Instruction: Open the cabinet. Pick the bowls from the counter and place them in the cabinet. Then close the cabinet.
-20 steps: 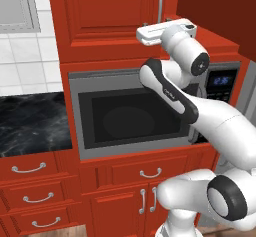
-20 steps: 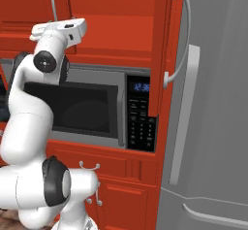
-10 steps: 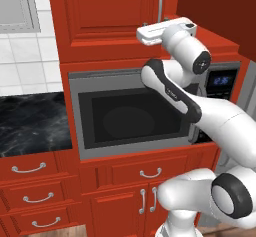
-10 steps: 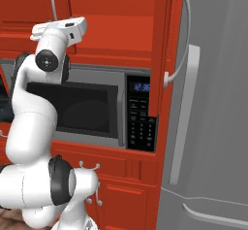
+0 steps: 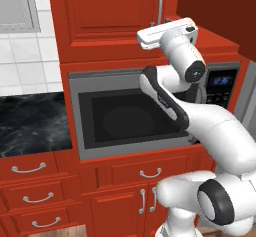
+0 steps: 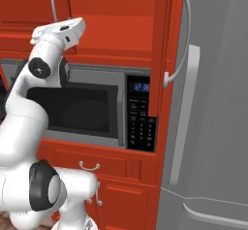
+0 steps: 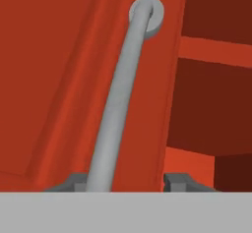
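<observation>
The red cabinet's left door (image 5: 110,11) stands closed, with its long silver handle (image 5: 160,3) near the door's right edge. Its right door (image 6: 162,40) hangs swung open, its curved handle (image 6: 181,35) facing out. My gripper (image 7: 123,182) is raised to the lower part of the left door's handle (image 7: 118,104). The bar runs down between the two fingertips. The left fingertip (image 7: 74,182) is right beside the bar, and a gap is left to the right one. The black counter (image 5: 30,126) lies at the left. The bowls are out of view.
A steel microwave (image 5: 130,116) sits directly under the cabinet, its keypad (image 6: 140,122) beside the open door. A grey fridge (image 6: 213,127) fills the right side. Red drawers (image 5: 30,181) lie below the counter, and a grey-doored wall cabinet (image 5: 17,6) hangs at the upper left.
The arm has barely shifted and the hand stays at the left door's handle. Both doors stand as before.
</observation>
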Available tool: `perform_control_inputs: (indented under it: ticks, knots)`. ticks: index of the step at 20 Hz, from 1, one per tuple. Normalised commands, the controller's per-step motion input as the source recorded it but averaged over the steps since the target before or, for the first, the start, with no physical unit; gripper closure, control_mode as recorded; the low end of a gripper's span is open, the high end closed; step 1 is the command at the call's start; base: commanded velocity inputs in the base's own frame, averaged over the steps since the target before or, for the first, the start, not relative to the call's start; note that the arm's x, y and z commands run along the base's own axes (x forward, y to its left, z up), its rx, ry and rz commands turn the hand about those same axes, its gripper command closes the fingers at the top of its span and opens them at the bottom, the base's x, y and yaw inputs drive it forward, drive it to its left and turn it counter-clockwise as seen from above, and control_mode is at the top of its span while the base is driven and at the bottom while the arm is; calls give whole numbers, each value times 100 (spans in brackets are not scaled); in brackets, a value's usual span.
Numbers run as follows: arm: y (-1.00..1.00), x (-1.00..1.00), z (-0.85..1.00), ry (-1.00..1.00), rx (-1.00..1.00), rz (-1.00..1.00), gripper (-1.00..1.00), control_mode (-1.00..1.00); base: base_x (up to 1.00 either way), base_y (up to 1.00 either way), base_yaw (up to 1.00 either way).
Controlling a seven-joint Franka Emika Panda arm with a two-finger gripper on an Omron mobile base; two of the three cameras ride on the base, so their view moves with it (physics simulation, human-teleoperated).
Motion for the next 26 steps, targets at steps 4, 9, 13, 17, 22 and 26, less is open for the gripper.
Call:
perform_control_inputs:
  ticks: [4,9,13,17,22,26]
  knots:
    - [89,65,-12,0,0,-38,100,-100,0,0,0]
    - [50,100,-1,18,1,-18,100,-100,0,0,0]
    - [12,100,-8,57,16,5,100,-100,0,0,0]
    - [0,94,-5,66,22,40,100,-100,0,0,0]
    - [83,-12,0,29,4,52,100,-100,0,0,0]
    - [100,-54,0,6,-13,36,100,-100,0,0,0]
